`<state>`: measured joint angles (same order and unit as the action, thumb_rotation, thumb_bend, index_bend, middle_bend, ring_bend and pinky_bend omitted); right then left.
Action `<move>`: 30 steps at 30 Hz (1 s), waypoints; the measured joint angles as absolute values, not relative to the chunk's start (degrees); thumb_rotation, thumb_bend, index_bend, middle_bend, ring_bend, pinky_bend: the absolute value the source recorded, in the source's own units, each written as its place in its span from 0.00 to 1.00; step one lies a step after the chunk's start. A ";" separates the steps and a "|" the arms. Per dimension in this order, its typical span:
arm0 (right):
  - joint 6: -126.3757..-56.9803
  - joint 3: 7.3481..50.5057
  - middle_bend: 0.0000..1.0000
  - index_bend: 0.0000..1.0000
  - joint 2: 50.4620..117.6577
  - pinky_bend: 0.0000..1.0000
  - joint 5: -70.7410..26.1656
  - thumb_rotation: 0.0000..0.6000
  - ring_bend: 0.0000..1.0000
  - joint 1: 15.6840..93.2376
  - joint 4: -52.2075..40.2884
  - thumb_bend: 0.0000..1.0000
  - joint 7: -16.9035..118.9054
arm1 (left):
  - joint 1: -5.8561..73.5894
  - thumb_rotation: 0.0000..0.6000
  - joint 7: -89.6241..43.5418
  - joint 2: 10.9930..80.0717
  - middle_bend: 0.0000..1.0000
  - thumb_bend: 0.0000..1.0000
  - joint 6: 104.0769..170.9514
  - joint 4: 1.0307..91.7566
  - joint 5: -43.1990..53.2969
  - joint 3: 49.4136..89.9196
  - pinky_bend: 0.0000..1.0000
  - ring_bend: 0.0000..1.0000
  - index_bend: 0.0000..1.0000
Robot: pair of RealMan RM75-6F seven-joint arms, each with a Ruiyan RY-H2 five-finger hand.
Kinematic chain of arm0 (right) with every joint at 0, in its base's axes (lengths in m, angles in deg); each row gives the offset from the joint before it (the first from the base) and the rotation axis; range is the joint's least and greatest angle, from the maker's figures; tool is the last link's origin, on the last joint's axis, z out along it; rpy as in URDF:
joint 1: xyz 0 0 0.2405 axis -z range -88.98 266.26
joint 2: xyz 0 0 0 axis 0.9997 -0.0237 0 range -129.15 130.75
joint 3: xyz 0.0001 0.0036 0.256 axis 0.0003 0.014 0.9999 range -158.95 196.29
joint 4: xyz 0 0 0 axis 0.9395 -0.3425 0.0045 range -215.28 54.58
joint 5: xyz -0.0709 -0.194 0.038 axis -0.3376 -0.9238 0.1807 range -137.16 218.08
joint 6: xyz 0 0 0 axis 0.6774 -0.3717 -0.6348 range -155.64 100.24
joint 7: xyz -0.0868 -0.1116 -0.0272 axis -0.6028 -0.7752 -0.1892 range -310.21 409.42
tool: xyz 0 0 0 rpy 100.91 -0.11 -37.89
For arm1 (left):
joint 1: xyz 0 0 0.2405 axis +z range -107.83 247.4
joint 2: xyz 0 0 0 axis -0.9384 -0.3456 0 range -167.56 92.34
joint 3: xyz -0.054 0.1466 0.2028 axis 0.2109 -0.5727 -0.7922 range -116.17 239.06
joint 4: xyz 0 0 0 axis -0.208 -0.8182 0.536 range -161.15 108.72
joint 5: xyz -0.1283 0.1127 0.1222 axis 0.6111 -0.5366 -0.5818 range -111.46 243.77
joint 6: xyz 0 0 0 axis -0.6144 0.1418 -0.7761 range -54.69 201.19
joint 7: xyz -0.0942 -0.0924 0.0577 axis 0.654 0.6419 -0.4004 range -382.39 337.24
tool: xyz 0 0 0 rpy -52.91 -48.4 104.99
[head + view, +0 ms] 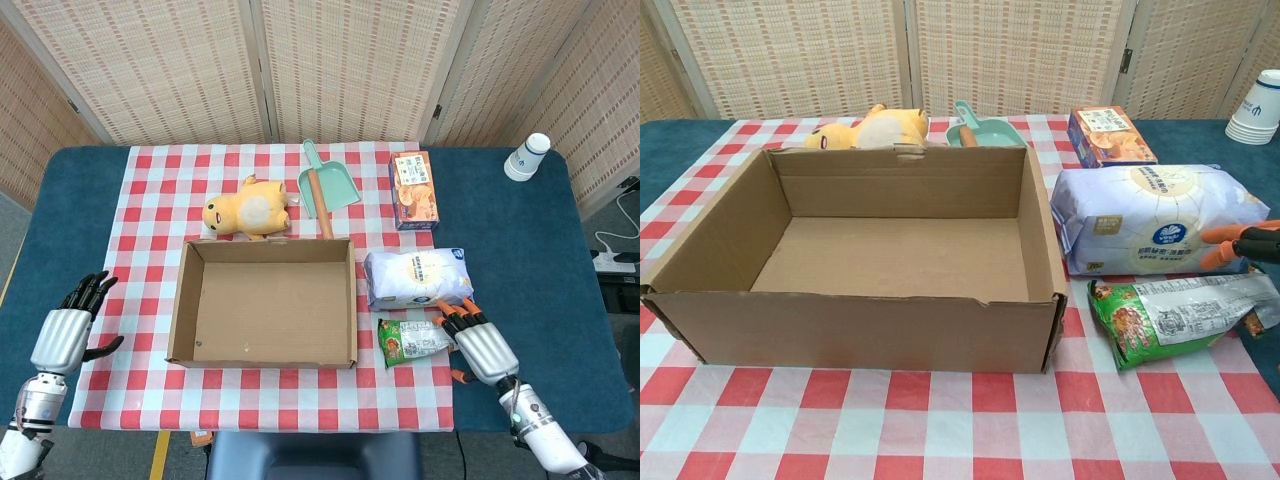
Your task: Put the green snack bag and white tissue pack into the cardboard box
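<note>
The open cardboard box [263, 355] [860, 325] sits empty in the middle of the checked cloth. Right of it lies the white tissue pack [415, 277] [1150, 218], and just in front of that the green snack bag [412, 338] [1170, 316]. My right hand [480, 343] hovers over the bag's right end, fingers spread, holding nothing; in the chest view only its orange fingertips [1230, 245] show in front of the tissue pack. My left hand [65, 330] is open over the blue table at the far left, away from everything.
Behind the box lie a yellow plush toy [246, 210], a green dustpan [324, 187] and a cracker box [414, 190]. A stack of white paper cups [526, 157] stands at the far right back. Blue table shows on both sides of the cloth.
</note>
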<state>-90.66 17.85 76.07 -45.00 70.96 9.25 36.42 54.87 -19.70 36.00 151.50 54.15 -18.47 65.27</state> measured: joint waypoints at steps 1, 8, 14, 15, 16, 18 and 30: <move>-90.70 17.87 0.05 0.21 76.24 0.07 -44.94 1.00 0.00 70.93 9.15 0.10 36.36 | 54.88 1.00 -19.61 35.96 0.03 0.19 151.51 54.18 -18.47 65.28 0.22 0.00 0.10; -90.68 17.85 0.07 0.22 77.26 0.09 -44.65 1.00 0.00 70.71 8.62 0.10 36.27 | 54.85 1.00 -19.13 35.86 0.03 0.19 151.31 54.06 -18.32 65.35 0.22 0.00 0.10; -91.25 17.74 0.08 0.25 78.55 0.11 -44.66 1.00 0.00 70.64 7.57 0.10 36.44 | 54.86 1.00 -18.81 35.70 0.03 0.19 151.29 54.08 -18.30 65.38 0.22 0.00 0.10; -91.30 17.70 0.09 0.25 78.69 0.11 -44.66 1.00 0.00 70.63 7.42 0.11 36.46 | 54.86 1.00 -18.77 35.66 0.03 0.19 151.28 54.11 -18.29 65.39 0.22 0.00 0.10; -91.34 17.68 0.09 0.26 78.77 0.11 -44.65 1.00 0.00 70.61 7.32 0.11 36.44 | 54.87 1.00 -18.74 35.65 0.03 0.19 151.26 54.09 -18.28 65.38 0.22 0.00 0.10; -91.49 17.65 0.09 0.26 78.95 0.12 -44.59 1.00 0.00 70.59 7.15 0.11 36.42 | 54.87 1.00 -18.68 35.63 0.03 0.19 151.26 54.09 -18.29 65.38 0.22 0.00 0.10; -92.06 17.65 0.11 0.28 79.61 0.15 -43.91 1.00 0.03 70.64 6.45 0.13 36.48 | 54.85 1.00 -18.57 35.58 0.03 0.19 151.11 54.20 -18.31 65.32 0.22 0.00 0.10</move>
<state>-92.06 17.65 79.61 -43.91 70.64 6.45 36.48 54.85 -18.57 35.58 151.11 54.20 -18.31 65.32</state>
